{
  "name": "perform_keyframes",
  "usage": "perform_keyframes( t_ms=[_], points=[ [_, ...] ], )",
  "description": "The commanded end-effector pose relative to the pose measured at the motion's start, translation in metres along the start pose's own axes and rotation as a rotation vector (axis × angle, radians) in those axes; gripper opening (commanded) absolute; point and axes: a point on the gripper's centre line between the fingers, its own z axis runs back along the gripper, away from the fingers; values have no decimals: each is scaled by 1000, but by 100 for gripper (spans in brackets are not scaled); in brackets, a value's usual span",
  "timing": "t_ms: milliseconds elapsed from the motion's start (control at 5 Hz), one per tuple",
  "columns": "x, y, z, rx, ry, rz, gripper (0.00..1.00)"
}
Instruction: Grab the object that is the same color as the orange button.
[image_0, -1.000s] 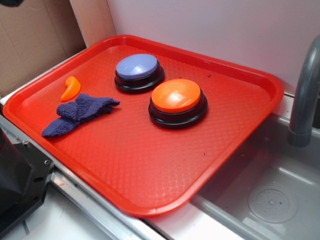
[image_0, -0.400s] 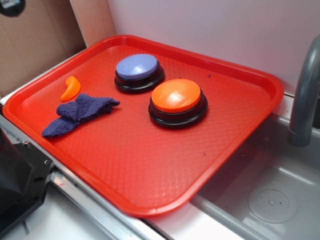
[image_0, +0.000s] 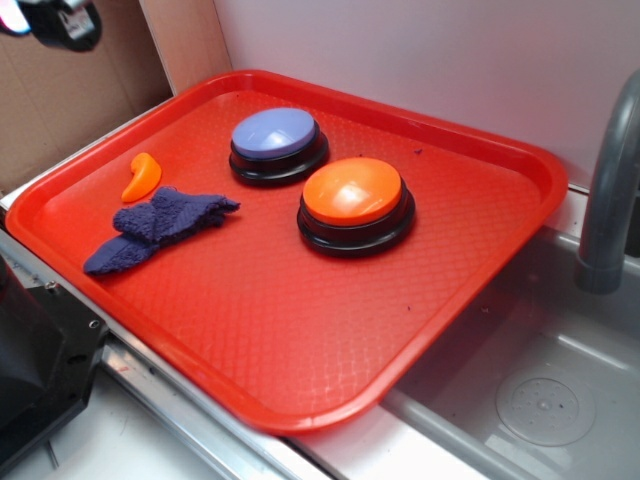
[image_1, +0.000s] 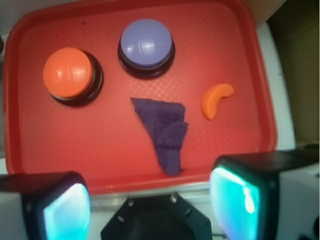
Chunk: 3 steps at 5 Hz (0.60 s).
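The hand (image_1: 150, 200), fingers (image_1: 240, 197) spread wide and grasping nothing, hangs high above the near edge of the red tray (image_1: 100, 150); in the wrist view the target lies ahead and to the right. Two domed buttons sit farther in: the orange button (image_1: 68, 72) on the left, the lavender-blue button (image_1: 146, 43) right of it. A blue-purple knitted cloth (image_1: 165, 127) lies between hand and buttons. The small orange horn-shaped piece (image_1: 216, 100) rests just right of the cloth, apart from it, its curve running near-left to far-right, close to the tray's right rim but with bare tray all around.
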Motion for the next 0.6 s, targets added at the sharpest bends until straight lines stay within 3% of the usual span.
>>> perform_keyframes(
  t_ms=[0, 200, 400],
  points=[
    [28, 44, -52, 40, -67, 204, 100],
    [34, 57, -76, 84, -59, 296, 100],
    [41, 73, -113, 92, -38, 362, 100]
  ],
)
